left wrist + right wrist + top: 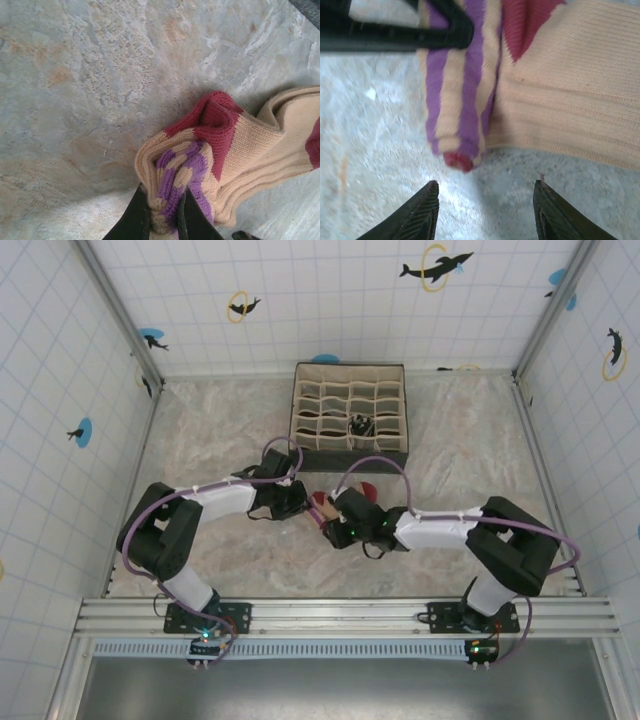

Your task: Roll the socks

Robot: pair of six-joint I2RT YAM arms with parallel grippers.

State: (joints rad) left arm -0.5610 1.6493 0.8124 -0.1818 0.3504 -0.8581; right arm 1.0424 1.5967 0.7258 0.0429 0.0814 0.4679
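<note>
The peach sock point(250, 145), with dark red patches and purple stripes, lies partly rolled on the table between the two arms point(322, 506). My left gripper point(167, 220) is shut on the purple-striped rolled end, with fabric pinched between its dark fingers point(132, 220). Just short of that roll's red-tipped end point(457, 161), my right gripper point(486, 189) stands open over bare table and touches nothing. The sock's flat peach body point(560, 100) stretches away to the right. In the top view the left gripper point(300, 502) and right gripper point(335, 522) nearly meet at the sock.
A fabric organizer box point(300, 390) with several cells stands behind the grippers at the table's middle back. A black-and-white bundle point(360, 425) sits in one cell. The left gripper's finger point(395, 30) crosses the top of the right wrist view. Tiled walls enclose the marbled table point(200, 430).
</note>
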